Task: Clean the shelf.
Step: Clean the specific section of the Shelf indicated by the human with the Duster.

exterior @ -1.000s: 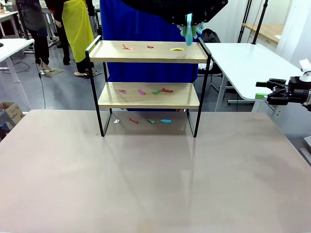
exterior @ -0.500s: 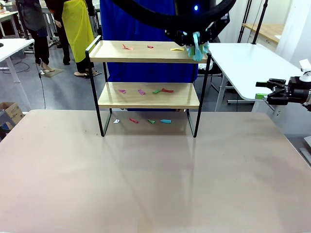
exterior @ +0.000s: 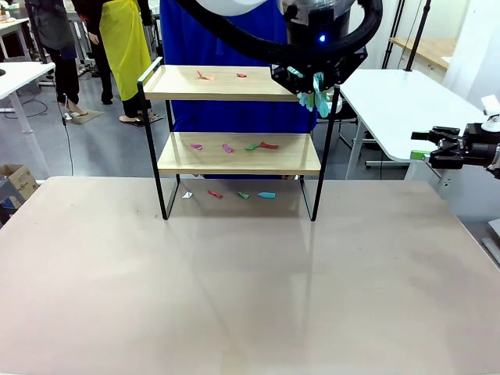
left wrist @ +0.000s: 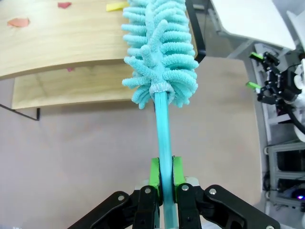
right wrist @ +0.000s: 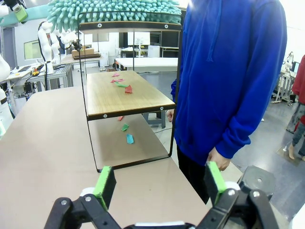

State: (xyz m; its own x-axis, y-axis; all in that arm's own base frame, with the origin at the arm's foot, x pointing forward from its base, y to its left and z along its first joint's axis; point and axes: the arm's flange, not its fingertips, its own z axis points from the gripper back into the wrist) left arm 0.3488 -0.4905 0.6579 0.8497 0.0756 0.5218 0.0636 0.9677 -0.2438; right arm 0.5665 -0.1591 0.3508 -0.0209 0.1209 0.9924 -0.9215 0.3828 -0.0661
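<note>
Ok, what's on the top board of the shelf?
An orange scrap and a red scrap lie on the top board; a yellow scrap sits beside the teal duster at its right end. Whatever lies beneath the duster head is hidden.

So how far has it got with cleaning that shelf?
Barely begun. Done: the duster is picked up. In hand: the left end effector grips its handle, with the head at the right end of the shelf's top board. Left: paper scraps lie on the top board, the lower board and the table underneath.
</note>
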